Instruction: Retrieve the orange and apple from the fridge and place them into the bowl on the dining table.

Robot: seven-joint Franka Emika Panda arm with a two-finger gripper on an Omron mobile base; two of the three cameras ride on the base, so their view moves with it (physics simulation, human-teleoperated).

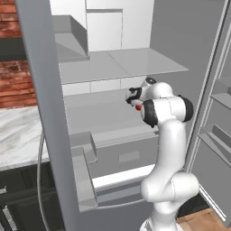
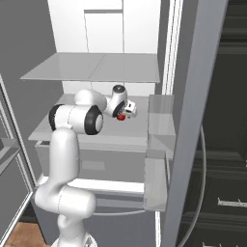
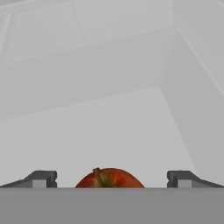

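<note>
Red-skinned, the apple [image 3: 109,178] sits low and centred in the hand view on the fridge [image 1: 135,63] shelf, between the wide-open, empty gripper [image 3: 111,179] fingers — advance squarely before closing.

One apple [image 3: 109,178], one fridge [image 1: 117,67] with two grey shelves, one tool [image 3: 111,179] with two fingertips.
</note>
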